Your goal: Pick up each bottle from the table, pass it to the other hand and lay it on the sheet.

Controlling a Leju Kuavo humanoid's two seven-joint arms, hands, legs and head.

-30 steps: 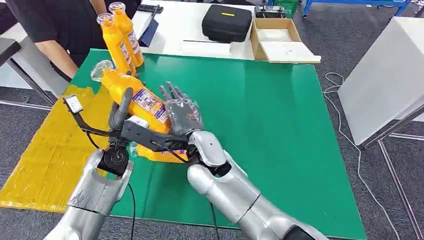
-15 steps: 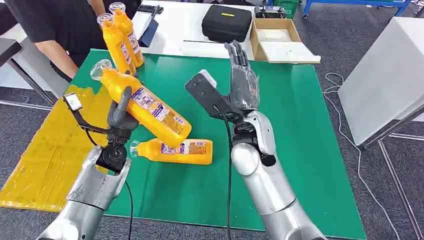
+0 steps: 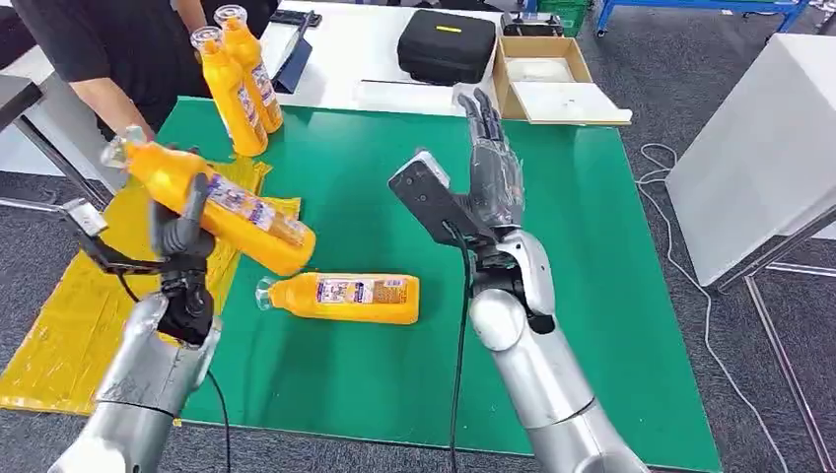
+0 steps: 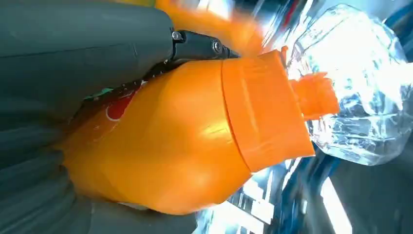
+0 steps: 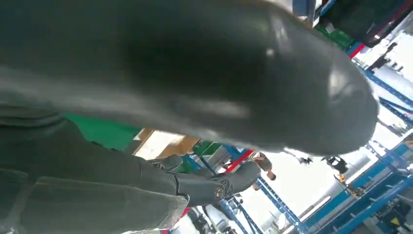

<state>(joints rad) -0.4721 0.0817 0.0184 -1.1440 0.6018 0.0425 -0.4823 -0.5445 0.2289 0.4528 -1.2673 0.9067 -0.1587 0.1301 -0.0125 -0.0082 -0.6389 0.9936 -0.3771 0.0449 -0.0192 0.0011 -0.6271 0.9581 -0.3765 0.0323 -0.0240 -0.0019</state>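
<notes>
My left hand (image 3: 180, 236) grips an orange bottle (image 3: 212, 202) with a clear cap, held tilted above the left edge of the green table (image 3: 552, 256), over the yellow sheet (image 3: 89, 305). In the left wrist view the same bottle (image 4: 185, 141) sits in my left hand (image 4: 63, 73), cap outward. A second orange bottle (image 3: 345, 298) lies on its side on the green surface. Two more orange bottles (image 3: 237, 74) stand upright at the far left corner. My right hand (image 3: 490, 168) is raised mid-table, fingers straight and apart, holding nothing; its thumb (image 5: 195, 73) looms close in the right wrist view.
A person in black (image 3: 108, 49) stands at the far left behind the bottles. A white table beyond holds a black case (image 3: 447, 44) and a cardboard box (image 3: 552, 79). Another white table (image 3: 769, 148) stands to the right, with cables (image 3: 670, 177) on the floor.
My right hand rose up to mid-table. My left hand carried the bottle leftward, from above the lying bottle to over the yellow sheet.
</notes>
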